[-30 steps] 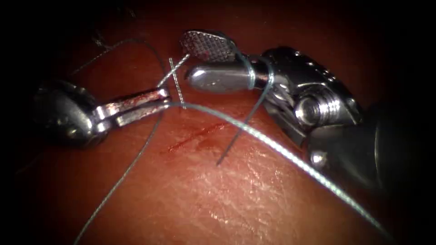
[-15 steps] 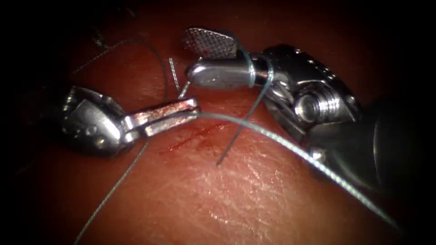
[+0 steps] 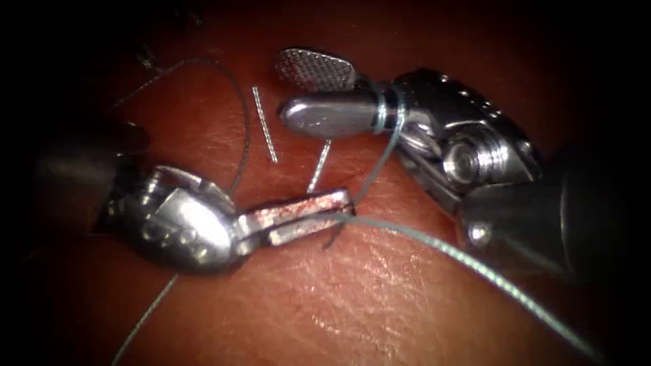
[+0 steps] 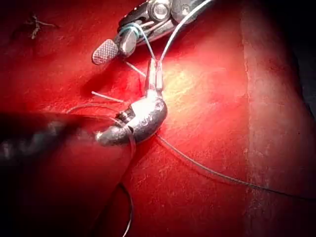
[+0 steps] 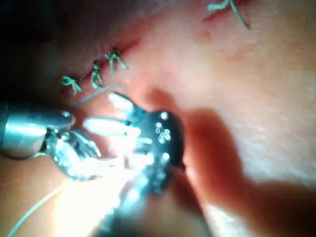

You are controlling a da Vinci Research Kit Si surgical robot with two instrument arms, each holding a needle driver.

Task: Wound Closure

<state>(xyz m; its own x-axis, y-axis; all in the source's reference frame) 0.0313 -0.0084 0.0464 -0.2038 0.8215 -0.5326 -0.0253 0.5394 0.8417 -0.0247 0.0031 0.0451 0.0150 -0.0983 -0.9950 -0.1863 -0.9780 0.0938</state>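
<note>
A surgical training bench in a lab: red-stained tissue (image 3: 325,298) under endoscope light, knotted stitches (image 5: 106,64) along its cut, fine thread (image 3: 475,268), steel wristed instruments working close above.

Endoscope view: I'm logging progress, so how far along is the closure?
Done: three knotted stitches sit in a row on the tissue. In hand: the left tool, jaws shut, holds the long thread; thread is looped round the lower jaw of the open right tool, which grips nothing. Left: that loop lies loose, so this knot is not yet tied.
</note>
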